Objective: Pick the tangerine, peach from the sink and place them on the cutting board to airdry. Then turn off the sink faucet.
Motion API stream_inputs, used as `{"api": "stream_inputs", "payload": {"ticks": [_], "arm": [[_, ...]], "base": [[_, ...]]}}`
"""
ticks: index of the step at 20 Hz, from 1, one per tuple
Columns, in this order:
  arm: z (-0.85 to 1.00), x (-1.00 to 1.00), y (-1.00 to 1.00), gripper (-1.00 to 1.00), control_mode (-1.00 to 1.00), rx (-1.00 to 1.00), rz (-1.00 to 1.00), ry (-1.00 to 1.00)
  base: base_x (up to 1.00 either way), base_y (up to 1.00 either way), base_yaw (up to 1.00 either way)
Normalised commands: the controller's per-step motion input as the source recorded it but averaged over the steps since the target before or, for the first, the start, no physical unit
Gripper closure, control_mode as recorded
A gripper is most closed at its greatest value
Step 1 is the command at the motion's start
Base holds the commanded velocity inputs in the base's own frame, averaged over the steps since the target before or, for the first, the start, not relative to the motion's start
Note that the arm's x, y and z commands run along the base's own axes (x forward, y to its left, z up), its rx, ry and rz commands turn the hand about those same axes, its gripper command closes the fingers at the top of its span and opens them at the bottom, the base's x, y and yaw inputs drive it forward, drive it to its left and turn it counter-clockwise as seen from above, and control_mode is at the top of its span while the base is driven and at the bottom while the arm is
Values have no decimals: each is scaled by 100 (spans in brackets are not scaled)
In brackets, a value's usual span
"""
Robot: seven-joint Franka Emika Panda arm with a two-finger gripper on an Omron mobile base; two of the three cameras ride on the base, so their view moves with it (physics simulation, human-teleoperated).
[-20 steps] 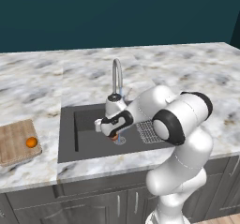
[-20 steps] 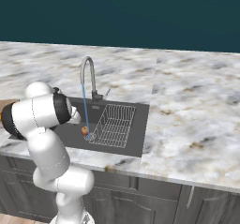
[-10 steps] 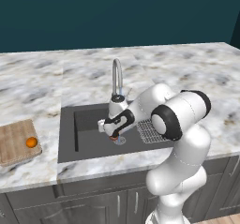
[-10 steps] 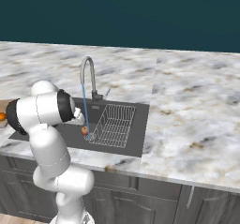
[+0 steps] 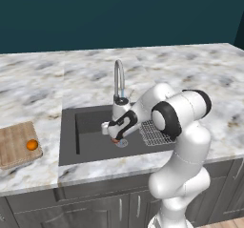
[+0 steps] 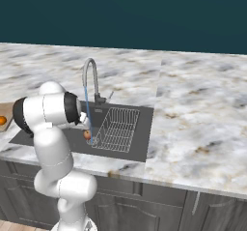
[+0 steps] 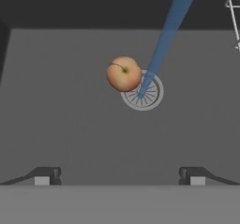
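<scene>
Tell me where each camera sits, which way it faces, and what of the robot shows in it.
Left base view: behind the arm to its left, looking forward and down at the sink; the white arm rises at lower right, and the tangerine lies on the cutting board.
Right base view: behind to its right, facing the sink faucet; the arm rises at lower left.
Hand view: looks down into the basin at the peach beside the drain; the open gripper shows at the bottom.
Both base views share the sink and faucet.
</scene>
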Motion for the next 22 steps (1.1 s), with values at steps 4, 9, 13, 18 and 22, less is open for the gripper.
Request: {"api": "stream_inputs", "payload": {"ticks": [4,9,13,18,22], "arm": [[-11,18,-6,-100,-100,0,0,0],[-11,17,-6,-100,-100,0,0,0],[-14,17,-5,-100,-100,0,0,0],[-13,15,-2,-100,-100,0,0,0],[-13,14,0,-100,-100,0,0,0]], "base": [[0,0,0],[0,0,0],[0,0,0],[0,0,0],[0,0,0]]}}
